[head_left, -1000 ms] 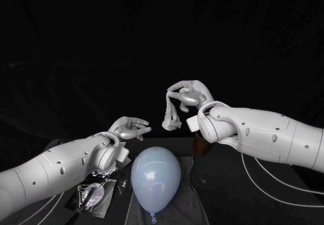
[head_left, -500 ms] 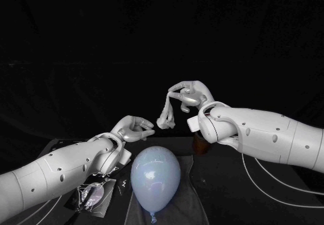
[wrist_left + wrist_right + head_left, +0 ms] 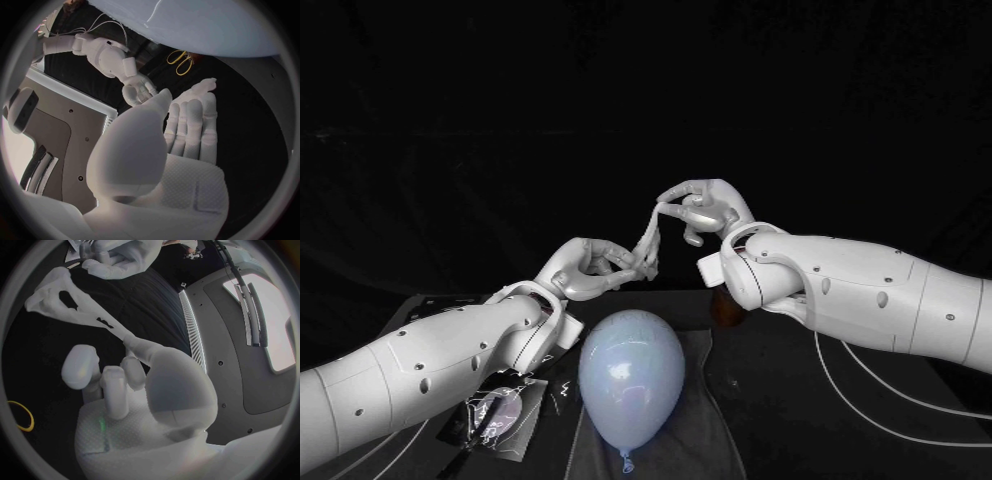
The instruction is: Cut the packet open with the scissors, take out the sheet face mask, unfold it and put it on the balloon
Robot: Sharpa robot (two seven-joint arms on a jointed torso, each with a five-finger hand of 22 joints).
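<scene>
Your right hand [image 3: 701, 208] is pinching the upper end of the sheet face mask [image 3: 651, 236], which is hanging as a folded strip with its long axis running from 1 to 7 o'clock. Your left hand [image 3: 596, 266], fingers half-curled, is meeting the strip's lower end. Whether it is gripping cannot be told. The balloon [image 3: 632, 375] is lying at 6 o'clock beneath both hands.

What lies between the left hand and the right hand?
The sheet face mask: a twisted strip that the right hand holds, running down to the fingers of the left hand. The head view shows it.
</scene>
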